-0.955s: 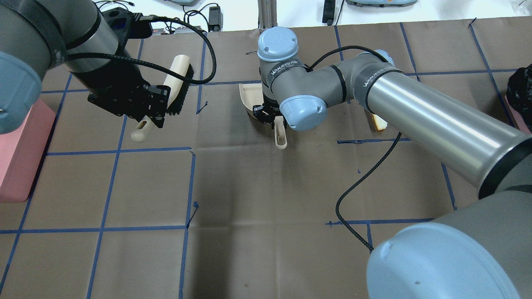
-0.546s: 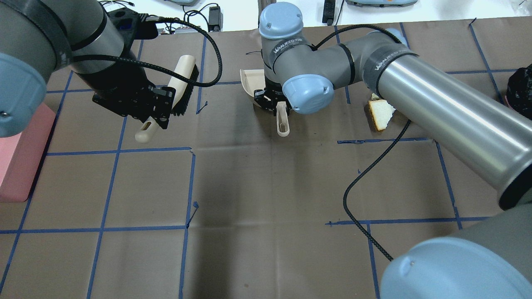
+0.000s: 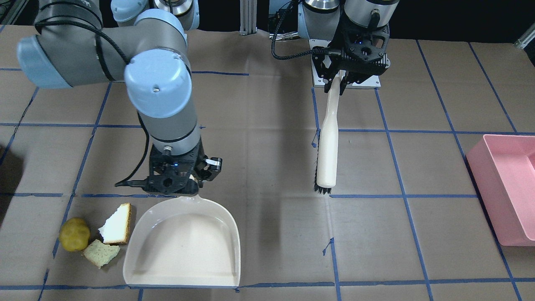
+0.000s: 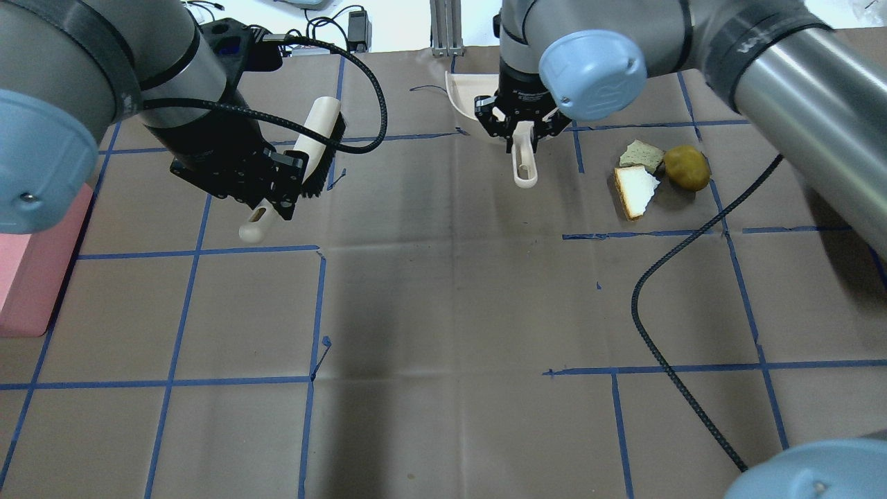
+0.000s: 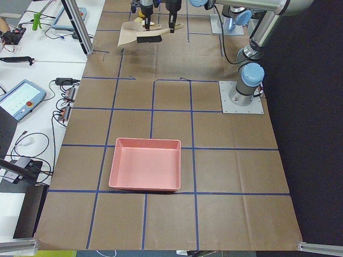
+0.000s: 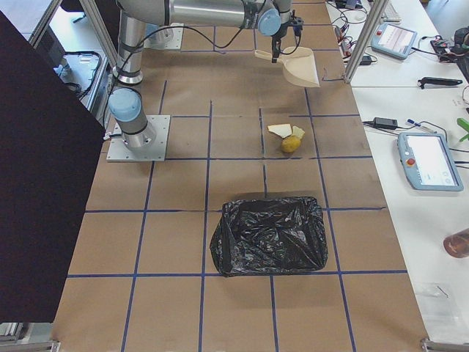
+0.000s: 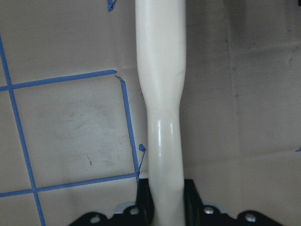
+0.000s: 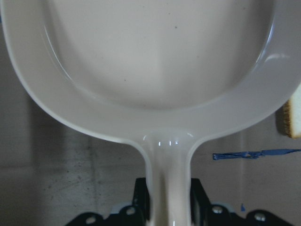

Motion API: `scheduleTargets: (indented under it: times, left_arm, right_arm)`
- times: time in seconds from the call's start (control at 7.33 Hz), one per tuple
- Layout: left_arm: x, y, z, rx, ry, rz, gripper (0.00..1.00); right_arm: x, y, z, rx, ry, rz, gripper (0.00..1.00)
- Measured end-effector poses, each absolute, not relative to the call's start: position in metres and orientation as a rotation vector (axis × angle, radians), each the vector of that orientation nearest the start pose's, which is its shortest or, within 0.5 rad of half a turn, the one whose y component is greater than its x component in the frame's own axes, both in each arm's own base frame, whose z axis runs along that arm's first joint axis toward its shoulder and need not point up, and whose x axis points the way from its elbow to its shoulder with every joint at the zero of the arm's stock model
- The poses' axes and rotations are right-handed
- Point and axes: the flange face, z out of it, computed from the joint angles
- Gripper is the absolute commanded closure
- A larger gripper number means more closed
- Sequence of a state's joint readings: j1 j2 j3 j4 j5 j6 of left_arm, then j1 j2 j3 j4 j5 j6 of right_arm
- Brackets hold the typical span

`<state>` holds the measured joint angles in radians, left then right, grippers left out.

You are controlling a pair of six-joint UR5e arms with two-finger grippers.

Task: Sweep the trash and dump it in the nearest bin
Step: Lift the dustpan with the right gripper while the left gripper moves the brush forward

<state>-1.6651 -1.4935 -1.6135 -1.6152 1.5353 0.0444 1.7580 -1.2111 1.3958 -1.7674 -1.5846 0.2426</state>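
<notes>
Cream dustpan [image 3: 184,246] gripped by its handle in the right hand [image 3: 184,184], while the left hand [image 3: 337,81] is clamped on a black-bristled brush [image 3: 327,146]. From the front camera, the yellow-green ball [image 3: 74,234], white bread piece [image 3: 116,223] and yellowish bread piece [image 3: 100,253] lie clustered on the brown-papered worktop [image 3: 271,146] at the pan's nine o'clock, the white piece just beside its rim.

Grey arms [image 3: 83,52] carry pale-blue caps [image 3: 156,79] and black cables [image 4: 635,299]

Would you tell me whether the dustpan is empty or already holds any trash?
Empty: the dustpan is bare inside; the ball, white bread piece and yellowish bread piece lie beside it.
</notes>
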Motion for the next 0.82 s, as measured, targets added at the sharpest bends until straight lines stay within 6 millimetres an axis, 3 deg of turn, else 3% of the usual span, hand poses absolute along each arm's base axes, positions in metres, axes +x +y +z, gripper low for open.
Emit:
scheduleTargets:
  times: [0.41, 0.82]
  left_arm:
    - [-0.184, -0.445, 0.495, 0.214, 3.210, 0.036, 1.00]
    - [-0.195, -0.442, 0.488, 0.242, 3.216, 0.061, 1.00]
  right_arm:
    - [0.134, -0.598, 0.426, 0.017, 3.194, 0.032, 0.98]
    - [0.025, -0.583, 0.441, -0.253, 3.189, 0.057, 0.98]
